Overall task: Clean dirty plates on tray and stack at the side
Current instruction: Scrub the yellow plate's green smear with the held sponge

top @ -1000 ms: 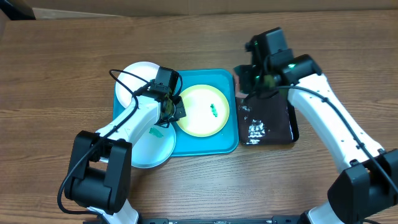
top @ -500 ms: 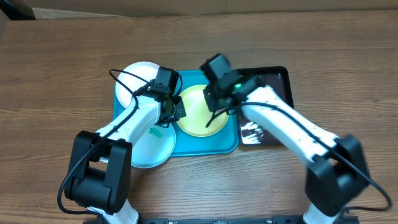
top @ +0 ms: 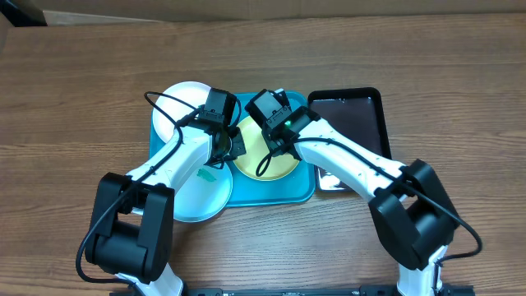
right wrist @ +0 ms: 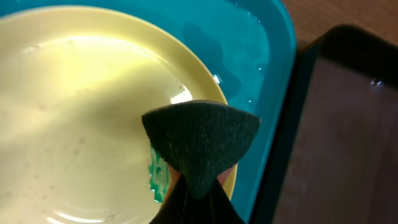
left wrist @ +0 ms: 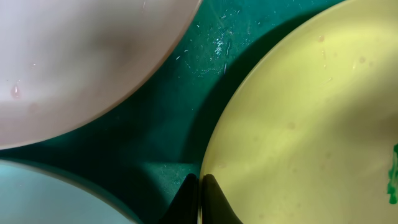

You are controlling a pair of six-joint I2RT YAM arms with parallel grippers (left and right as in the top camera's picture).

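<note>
The left arm stretches to the tray point(top: 271, 191). The left gripper point(left wrist: 199, 202) is shut on the edge of the yellow plate point(left wrist: 298, 124) there. The right gripper point(right wrist: 196, 202) pinches a sponge point(right wrist: 199, 140) over that plate. A white plate point(left wrist: 81, 62) crowds close.

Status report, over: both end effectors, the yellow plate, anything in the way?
Left end effector shut on yellow plate rim. Right end effector shut on sponge, above teal smear. No obstruction seen.
</note>
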